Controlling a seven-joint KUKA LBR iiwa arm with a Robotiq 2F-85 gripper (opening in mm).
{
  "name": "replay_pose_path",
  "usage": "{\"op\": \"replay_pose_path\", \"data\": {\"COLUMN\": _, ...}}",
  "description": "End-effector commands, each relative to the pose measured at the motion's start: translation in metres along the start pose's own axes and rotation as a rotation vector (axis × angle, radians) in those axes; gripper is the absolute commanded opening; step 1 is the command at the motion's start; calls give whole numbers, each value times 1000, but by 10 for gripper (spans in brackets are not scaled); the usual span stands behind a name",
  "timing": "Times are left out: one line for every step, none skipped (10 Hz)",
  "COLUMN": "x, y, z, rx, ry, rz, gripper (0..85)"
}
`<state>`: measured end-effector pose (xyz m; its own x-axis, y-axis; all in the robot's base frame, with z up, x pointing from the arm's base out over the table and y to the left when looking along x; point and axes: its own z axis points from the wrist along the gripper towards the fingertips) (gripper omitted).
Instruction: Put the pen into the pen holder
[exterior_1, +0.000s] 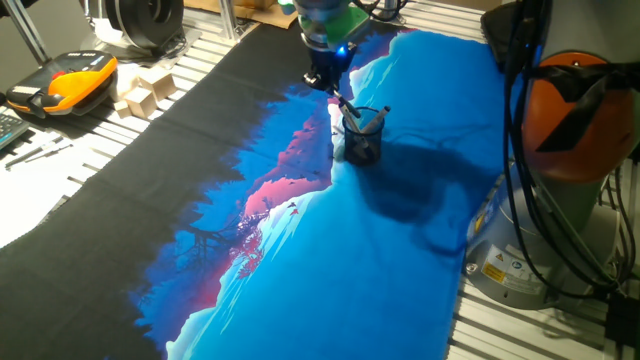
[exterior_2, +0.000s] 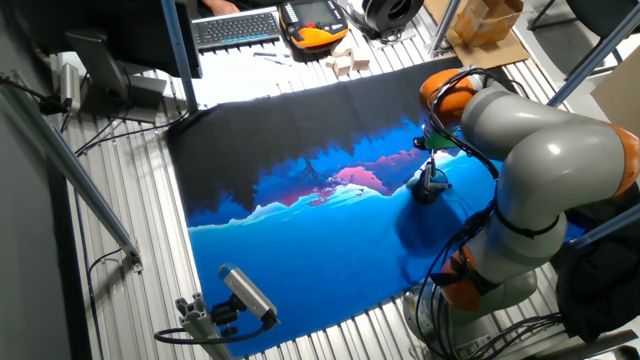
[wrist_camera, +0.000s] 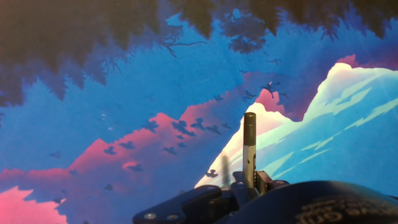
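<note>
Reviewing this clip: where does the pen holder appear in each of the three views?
One fixed view: the pen holder stands upper centre on the printed cloth, just below the gripper.
The other fixed view: right of centre, beside the arm.
Hand view: not in it; only the pen shows.
Shared landmark: the cloth's pink mountain ridge.

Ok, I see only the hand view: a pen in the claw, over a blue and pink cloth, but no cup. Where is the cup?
Observer: In one fixed view the cup stands upright on the cloth, just below the claw.
Operator: Is the pen straight above it?
Observer: No, the pen is tilted. Its lower end is at the cup's rim; I cannot tell if it is inside.
Operator: What else is near?
Observer: The arm; some wooden blocks are far off, beyond the edge of the cloth.
</note>
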<state>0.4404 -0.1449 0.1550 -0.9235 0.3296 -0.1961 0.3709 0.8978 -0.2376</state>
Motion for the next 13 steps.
{"op": "replay_pose_path", "data": {"x": 0, "y": 0, "z": 0, "rx": -7, "ry": 6, "rz": 0, "gripper": 0}}
{"op": "replay_pose_path", "data": {"x": 0, "y": 0, "z": 0, "rx": -15, "ry": 15, "rz": -5, "gripper": 0}}
{"op": "replay_pose_path", "data": {"x": 0, "y": 0, "z": 0, "rx": -19, "ry": 21, "rz": -9, "gripper": 0}}
{"op": "replay_pose_path", "data": {"x": 0, "y": 0, "z": 0, "rx": -24, "ry": 26, "rz": -14, "gripper": 0}}
{"op": "replay_pose_path", "data": {"x": 0, "y": 0, "z": 0, "rx": -26, "ry": 26, "rz": -17, "gripper": 0}}
{"op": "replay_pose_path", "data": {"x": 0, "y": 0, "z": 0, "rx": -27, "ry": 26, "rz": -21, "gripper": 0}}
{"op": "replay_pose_path", "data": {"x": 0, "y": 0, "z": 0, "rx": -29, "ry": 28, "rz": -25, "gripper": 0}}
{"op": "replay_pose_path", "data": {"x": 0, "y": 0, "z": 0, "rx": -31, "ry": 32, "rz": -27, "gripper": 0}}
{"op": "replay_pose_path", "data": {"x": 0, "y": 0, "z": 0, "rx": -28, "ry": 38, "rz": -29, "gripper": 0}}
{"op": "replay_pose_path", "data": {"x": 0, "y": 0, "z": 0, "rx": -21, "ry": 41, "rz": -25, "gripper": 0}}
{"op": "replay_pose_path", "data": {"x": 0, "y": 0, "z": 0, "rx": -19, "ry": 51, "rz": -20, "gripper": 0}}
{"op": "replay_pose_path", "data": {"x": 0, "y": 0, "z": 0, "rx": -18, "ry": 55, "rz": -11, "gripper": 0}}
{"op": "replay_pose_path", "data": {"x": 0, "y": 0, "z": 0, "rx": -14, "ry": 57, "rz": -6, "gripper": 0}}
